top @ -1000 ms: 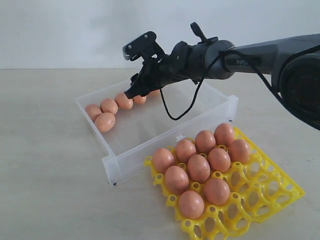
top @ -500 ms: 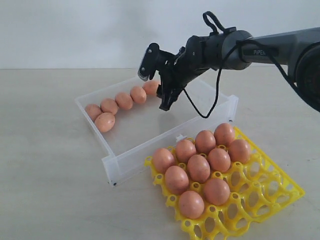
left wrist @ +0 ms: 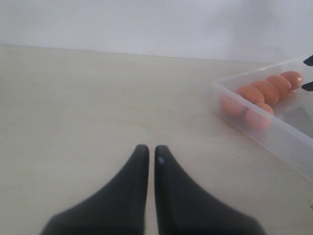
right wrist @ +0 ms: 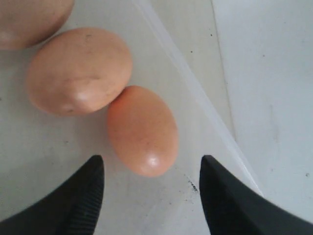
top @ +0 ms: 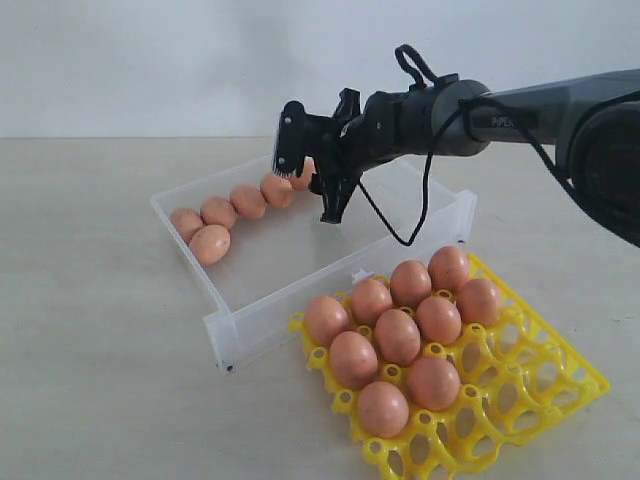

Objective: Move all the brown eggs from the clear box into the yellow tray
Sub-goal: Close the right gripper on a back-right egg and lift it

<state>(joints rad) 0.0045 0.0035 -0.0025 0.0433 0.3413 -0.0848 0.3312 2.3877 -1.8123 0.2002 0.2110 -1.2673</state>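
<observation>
Pick-up step: right gripper over clear box, jaws apart, lined up on end brown egg. Next: lower, close gently. Left gripper aside, jaws together.

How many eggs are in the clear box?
6 eggs: five in a row along the far wall of the box, the end one partly behind the tool; one in front of the row's left end.

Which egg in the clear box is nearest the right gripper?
The last egg in the row, at the end nearest the arm; it alone lies centred before the right gripper's open jaws.
</observation>
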